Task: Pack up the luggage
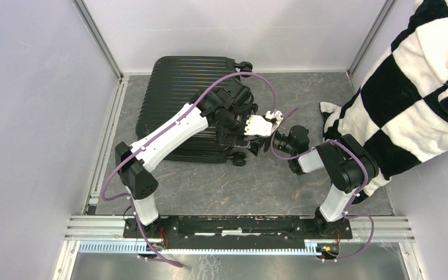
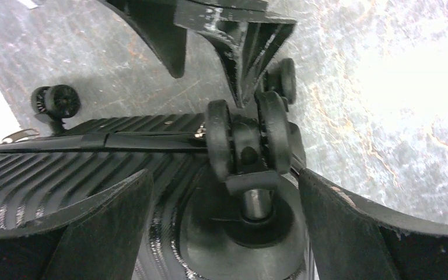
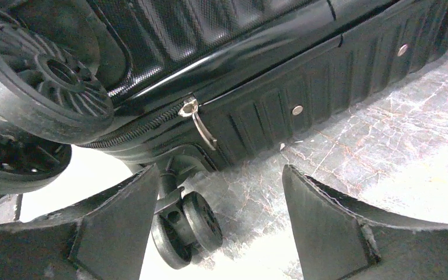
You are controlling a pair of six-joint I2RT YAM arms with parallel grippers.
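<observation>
The luggage (image 1: 178,102), a black ribbed hard-shell suitcase, lies shut on the grey table. My left gripper (image 1: 254,143) reaches over its near right corner. In the left wrist view this gripper (image 2: 224,175) is open, and its fingers straddle a caster wheel (image 2: 248,140) without touching it. My right gripper (image 1: 275,143) comes in from the right at the same corner. In the right wrist view it (image 3: 219,169) is open and holds nothing. It points at the luggage's side (image 3: 303,87), just below a silver zipper pull (image 3: 198,122). A small caster wheel (image 3: 186,230) sits by its left finger.
A black-and-white checkered cloth (image 1: 420,87) hangs in from the right and lies behind the right arm's elbow. Low walls with metal rails (image 1: 102,169) surround the table. The right gripper's fingers (image 2: 245,52) show at the top of the left wrist view.
</observation>
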